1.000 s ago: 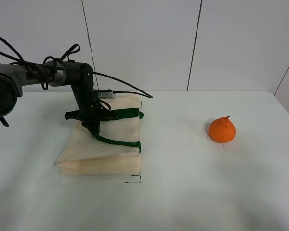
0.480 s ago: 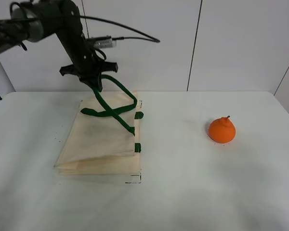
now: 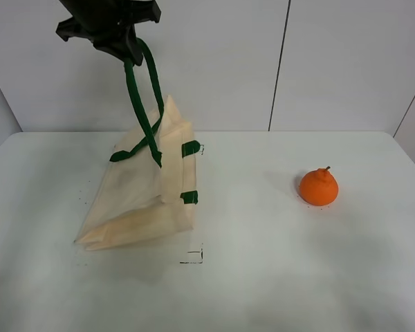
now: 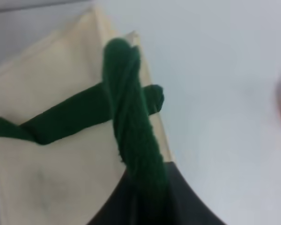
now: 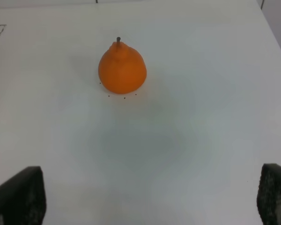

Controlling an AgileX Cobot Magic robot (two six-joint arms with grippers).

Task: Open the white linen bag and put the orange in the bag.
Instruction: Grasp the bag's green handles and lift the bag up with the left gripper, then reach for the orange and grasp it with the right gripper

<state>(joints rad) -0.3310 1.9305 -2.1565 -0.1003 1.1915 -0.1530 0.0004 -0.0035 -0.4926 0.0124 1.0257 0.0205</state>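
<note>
cream cloth, half hoisted: the white linen bag (image 3: 142, 200) hangs by one green handle (image 3: 135, 90) from the left claw (image 3: 116, 43), pinched tight on it high above the table (image 3: 277, 277), with the bag's bottom edge resting there. the orange (image 3: 319, 187) sits well apart, below the right claw (image 5: 150, 197), which is spread wide. my worry: with only one handle lifted the mouth may gape too little, and the fruit could hit the rim and roll off.
</note>
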